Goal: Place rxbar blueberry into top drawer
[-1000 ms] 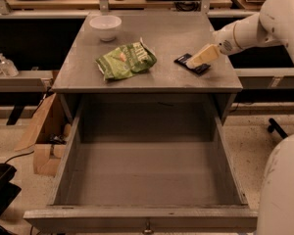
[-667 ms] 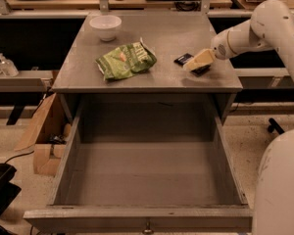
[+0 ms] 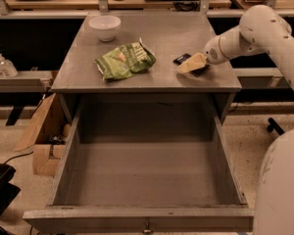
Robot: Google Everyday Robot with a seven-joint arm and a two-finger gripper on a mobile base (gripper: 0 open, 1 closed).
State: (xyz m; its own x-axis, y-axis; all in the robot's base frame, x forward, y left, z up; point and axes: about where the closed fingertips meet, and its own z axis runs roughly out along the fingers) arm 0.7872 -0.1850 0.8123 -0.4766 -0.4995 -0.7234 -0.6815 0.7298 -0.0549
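On right half of desk [image 3: 161,35], close to its right edge: rxbar blueberry [image 3: 181,58], flat, dark wrapper, middle hidden under hand [image 3: 192,63]. Hand low over bar, touching or nearly so; closing, not yet clenched on bar. Step judged: securing the grasp. To do it well: pinch across narrow width, confirm firm hold before lifting, raise straight up to clear desk lip, then carry forward and down. Below desk front: top drawer [image 3: 63,165], pulled well out, knob [image 3: 147,226] on front panel. Well apart to left, green chip bag [image 3: 125,60]; at back-left, white bowl [image 3: 105,26]; neither in likely path.
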